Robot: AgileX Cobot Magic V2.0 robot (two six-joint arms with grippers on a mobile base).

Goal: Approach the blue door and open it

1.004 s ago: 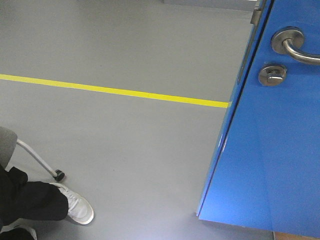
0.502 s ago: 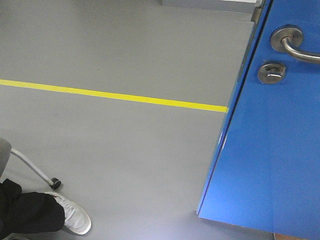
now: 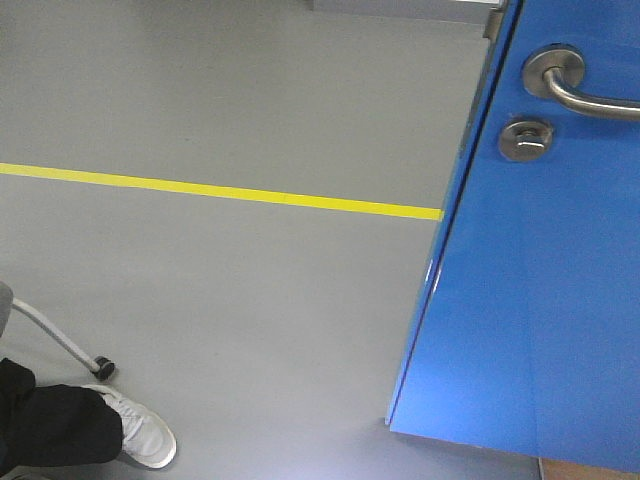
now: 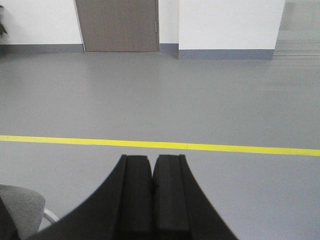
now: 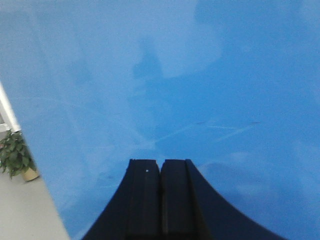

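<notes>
Since a second ago the blue door point(image 3: 540, 280) has slid a little left and up in the front view, and the shoe point(image 3: 142, 432) and chair caster point(image 3: 102, 367) have sunk toward the bottom-left corner. Left gripper point(image 4: 152, 172) points level over the grey floor point(image 3: 250, 90) at the yellow line point(image 4: 210, 147), pads pressed together on nothing. Right gripper point(image 5: 160, 172) faces the door close up, fingers likewise together and empty. No readable writing anywhere. That door fills the front view's right side, glossy bright blue, with a silver lever handle point(image 3: 570, 85) above a round thumb-turn point(image 3: 525, 139).
</notes>
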